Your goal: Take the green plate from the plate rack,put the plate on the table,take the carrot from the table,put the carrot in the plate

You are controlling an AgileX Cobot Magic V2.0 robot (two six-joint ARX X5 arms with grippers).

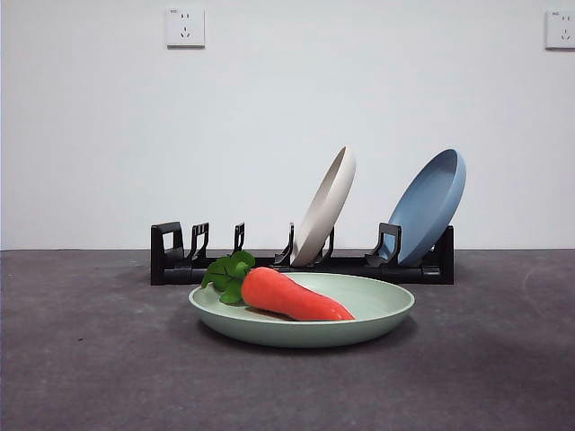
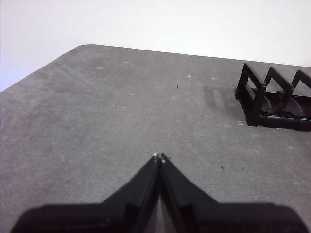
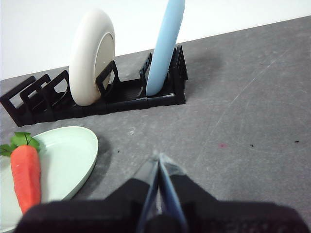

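The carrot (image 1: 292,295) lies in the green plate (image 1: 382,310), and the plate sits flat on the surface (image 1: 90,359) at lower centre of the front view, just in front of the plate rack (image 1: 171,260). By the look of it both placements are done.

Its long axis runs across the frame, slightly diagonal: the leafy thick end at left over the plate's left rim, the tapered tip right of the plate's middle. In the right wrist view the carrot (image 3: 26,177) sits at lower left, leaves toward the rack.

It looks glossy, stiff and light (likely slippery on that sheen), so I would judge the thick part just below the leaves the safest place to hold, across the narrow width. The plate looks rigid and matte, its raised rim the obvious hold.

The left hand (image 2: 159,157) is pressed together, empty, above bare surface with the rack's end at the frame's right. The right hand (image 3: 159,160) is together too, holding nothing, to the right of the plate. The beige plate (image 1: 325,205) and blue plate (image 1: 431,205) lean in the rack, centre-right.
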